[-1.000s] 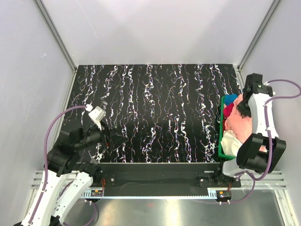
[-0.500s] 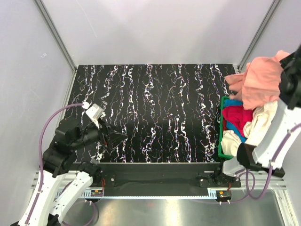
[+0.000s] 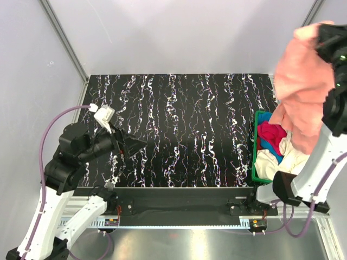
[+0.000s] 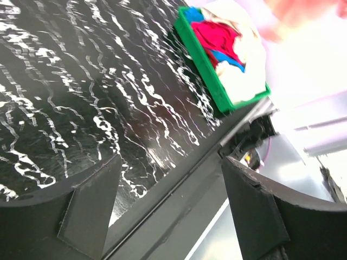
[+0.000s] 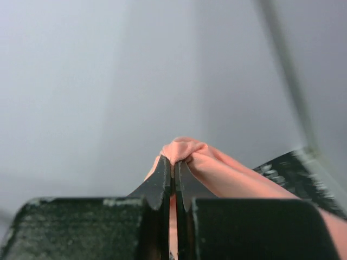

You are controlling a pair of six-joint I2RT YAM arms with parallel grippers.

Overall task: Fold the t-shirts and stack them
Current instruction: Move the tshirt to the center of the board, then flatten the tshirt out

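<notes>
- The right claw [image 5: 174, 168] is pressed together on a bunched fold of the salmon-pink t-shirt [image 3: 301, 86]. In the right wrist view its two dark fingers meet with only a thin line between them, and the cloth pokes out just above the tips.
- The salmon-pink t-shirt hangs from that claw, high over the right edge of the surface [image 3: 179, 124] near the far right corner. It hangs in loose folds, and its lower end lies in front of the right arm and over the far part of the green basket [image 3: 254, 157].
- From above I cannot tell whether the hanging hem touches the cloth in the basket.
- The green basket sits at the right edge of the surface, toward the near right corner.
- Inside it a magenta t-shirt [image 3: 269, 135] lies crumpled in the far part, with a blue t-shirt [image 4: 230, 58] showing beside it.
- Cream-white t-shirt cloth [image 3: 271, 162] fills the near end of the basket, and some of it rises up against the right arm.
- The left claw [image 4: 171, 162] has its fingers spread well apart with nothing between them. It hangs over the near left part of the surface, pointing toward the right edge and the basket.
</notes>
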